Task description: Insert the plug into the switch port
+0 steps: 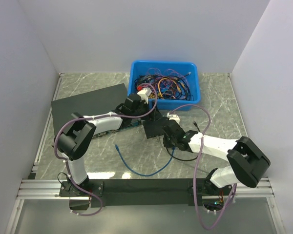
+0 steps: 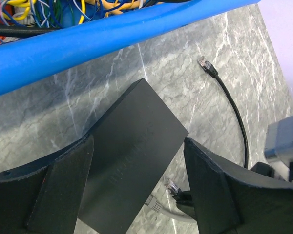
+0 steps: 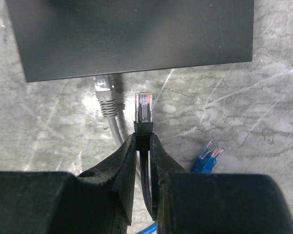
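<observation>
The switch (image 1: 153, 127) is a small flat black box; its port edge faces my right gripper, and no socket shows in any view. My left gripper (image 2: 139, 170) is open, one finger on each side of the switch (image 2: 132, 146). My right gripper (image 3: 143, 139) is shut on the black boot of a thin black cable's clear connector (image 3: 144, 108), which points at the switch (image 3: 132, 34) a short gap away. The blue cable's plug (image 3: 208, 157) lies loose on the table to the right of my fingers. The blue cable (image 1: 136, 168) curves across the near table.
A grey cable's connector (image 3: 103, 92) lies against the switch edge, left of the held connector. The black cable's other end (image 2: 203, 62) rests on the marble. A blue bin (image 1: 136, 68) of tangled cables stands behind. A large black unit (image 1: 88, 105) lies at the left.
</observation>
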Controlling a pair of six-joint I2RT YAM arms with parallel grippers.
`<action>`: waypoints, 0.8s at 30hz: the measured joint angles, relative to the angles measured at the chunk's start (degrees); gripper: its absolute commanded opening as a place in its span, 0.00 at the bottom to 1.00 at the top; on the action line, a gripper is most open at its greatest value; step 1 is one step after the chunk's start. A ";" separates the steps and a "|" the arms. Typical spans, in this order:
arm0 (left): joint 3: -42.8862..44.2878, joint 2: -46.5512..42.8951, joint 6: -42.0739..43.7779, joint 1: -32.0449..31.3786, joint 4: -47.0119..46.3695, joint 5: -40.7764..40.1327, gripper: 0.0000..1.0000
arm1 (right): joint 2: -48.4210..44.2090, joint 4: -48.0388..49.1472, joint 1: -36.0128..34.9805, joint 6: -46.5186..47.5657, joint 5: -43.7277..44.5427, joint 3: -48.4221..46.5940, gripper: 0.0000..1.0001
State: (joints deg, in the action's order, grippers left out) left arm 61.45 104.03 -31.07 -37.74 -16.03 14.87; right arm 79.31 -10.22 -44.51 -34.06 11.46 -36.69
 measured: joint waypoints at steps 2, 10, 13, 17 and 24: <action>0.37 0.66 0.00 0.11 -0.37 0.63 0.79 | 0.70 0.02 0.00 0.00 0.15 0.00 0.00; 1.27 2.25 0.04 0.15 -1.22 2.45 0.77 | 1.31 0.02 0.00 0.07 1.36 0.00 0.00; 1.27 2.80 0.04 0.15 -1.66 2.84 0.77 | 1.36 0.22 0.00 0.09 1.42 0.00 0.00; 1.27 3.41 0.04 0.15 -1.75 3.17 0.77 | 1.66 0.81 0.00 0.46 1.40 0.00 0.00; 1.27 3.61 0.09 0.15 -2.03 3.30 0.77 | 1.99 2.71 0.00 1.01 1.20 0.00 0.00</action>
State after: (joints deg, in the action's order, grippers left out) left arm 62.72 107.63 -30.98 -37.58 -18.06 18.17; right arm 81.30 -7.51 -44.51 -33.06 12.67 -36.69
